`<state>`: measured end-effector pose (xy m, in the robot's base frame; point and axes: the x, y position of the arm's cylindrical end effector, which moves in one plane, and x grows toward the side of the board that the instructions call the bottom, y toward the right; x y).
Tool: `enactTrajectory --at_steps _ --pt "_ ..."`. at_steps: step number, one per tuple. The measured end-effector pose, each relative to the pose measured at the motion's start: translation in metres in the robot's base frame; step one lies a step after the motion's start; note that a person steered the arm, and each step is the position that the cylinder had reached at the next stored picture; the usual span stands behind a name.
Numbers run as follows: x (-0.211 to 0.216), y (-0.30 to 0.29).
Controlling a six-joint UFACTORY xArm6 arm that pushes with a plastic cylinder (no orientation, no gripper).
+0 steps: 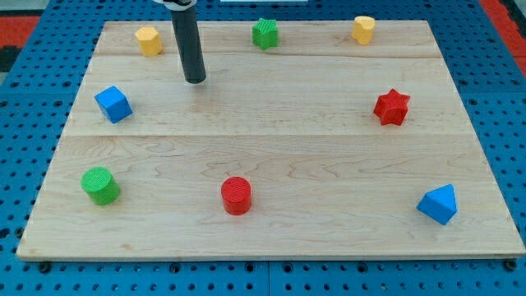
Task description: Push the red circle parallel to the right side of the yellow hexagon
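Observation:
The red circle [236,196] lies near the view's bottom, slightly left of the middle. The yellow hexagon [149,40] sits at the view's top left of the wooden board [271,238]. My tip [195,80] rests on the board just right of and below the yellow hexagon, a short gap apart from it. The tip is far above the red circle and touches no block.
A blue cube [113,104] lies at the left. A green circle [100,185] is at the bottom left. A green star [265,34] is at top centre. A second yellow block [363,30] is at top right, a red star [391,107] at the right, and a blue triangular block [438,204] at the bottom right.

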<state>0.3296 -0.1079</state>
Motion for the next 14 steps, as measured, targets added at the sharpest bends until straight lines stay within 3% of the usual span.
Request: enactTrajectory --at_steps 3,4,7,8,9,11,14 --pt "-0.003 0.002" --pt "0.016 0.062" --pt "0.166 0.174" --pt "0.19 0.178" --pt "0.243 0.161" --pt "0.252 0.076" --pt "0.165 0.075"
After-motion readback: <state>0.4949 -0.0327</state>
